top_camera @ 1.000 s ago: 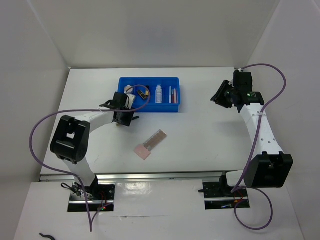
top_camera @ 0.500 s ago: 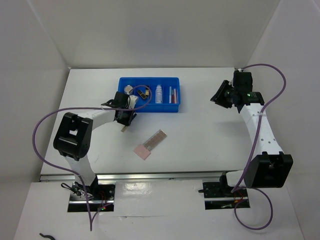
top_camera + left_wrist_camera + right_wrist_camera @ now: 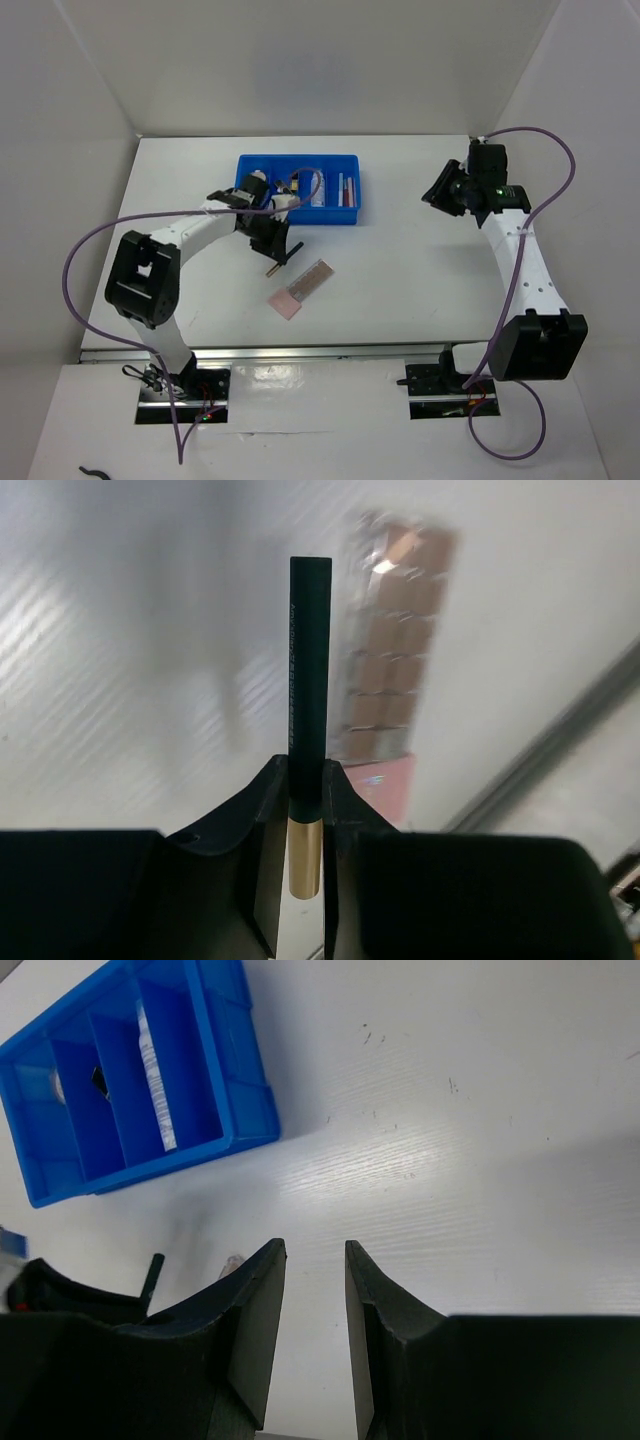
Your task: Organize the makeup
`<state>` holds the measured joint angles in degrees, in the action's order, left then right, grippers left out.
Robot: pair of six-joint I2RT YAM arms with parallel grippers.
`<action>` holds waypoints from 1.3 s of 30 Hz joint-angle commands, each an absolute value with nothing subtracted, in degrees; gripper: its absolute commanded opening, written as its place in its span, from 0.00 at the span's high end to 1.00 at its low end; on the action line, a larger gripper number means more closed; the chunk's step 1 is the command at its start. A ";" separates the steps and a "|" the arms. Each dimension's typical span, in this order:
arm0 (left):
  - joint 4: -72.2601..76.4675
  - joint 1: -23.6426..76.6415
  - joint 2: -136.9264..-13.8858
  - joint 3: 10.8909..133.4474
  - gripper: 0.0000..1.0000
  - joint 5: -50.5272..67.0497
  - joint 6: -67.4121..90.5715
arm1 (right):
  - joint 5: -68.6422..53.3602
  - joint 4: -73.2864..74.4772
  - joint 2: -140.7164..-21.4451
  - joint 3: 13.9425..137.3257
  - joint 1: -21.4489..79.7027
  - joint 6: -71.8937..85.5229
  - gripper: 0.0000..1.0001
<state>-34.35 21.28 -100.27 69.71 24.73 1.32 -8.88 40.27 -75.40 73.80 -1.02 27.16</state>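
My left gripper [image 3: 272, 250] is shut on a slim black and gold pencil [image 3: 271, 267], held above the table just left of the flat pink palette [image 3: 301, 288]. In the left wrist view the pencil [image 3: 308, 670] stands straight out between the fingers [image 3: 268, 810], its gold end inside the jaws, with the palette [image 3: 385, 680] behind it. My right gripper [image 3: 441, 190] is open and empty at the far right; its wrist view [image 3: 313, 1260] shows bare table between the jaws. A clear tube [image 3: 318, 188] and pink pencils [image 3: 345, 188] lie in the blue tray [image 3: 300, 216].
The blue tray [image 3: 250, 1110] has several compartments and stands at the back of the table. The left arm's purple cable [image 3: 90, 250] loops over the left side. White walls close in the table on three sides.
My left gripper has moved from the tray's front left corner to the right and nearer, towards the palette, carrying the pencil. The right arm has not moved.
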 commanded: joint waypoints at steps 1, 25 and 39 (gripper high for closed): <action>-39.37 21.27 -96.33 79.61 1.00 36.30 2.45 | -9.40 39.64 -72.33 74.00 -1.32 27.16 0.62; -21.01 24.96 -137.02 128.58 0.98 18.73 41.92 | -5.71 39.64 -75.84 72.77 -1.32 26.54 0.62; -22.85 25.57 -129.94 129.56 0.00 13.20 35.08 | -6.24 39.64 -77.52 74.00 -1.32 26.54 0.62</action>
<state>-23.20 24.95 -138.06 129.05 15.86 39.13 -6.42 40.25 -77.54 73.49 -1.02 27.14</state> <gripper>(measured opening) 0.997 0.382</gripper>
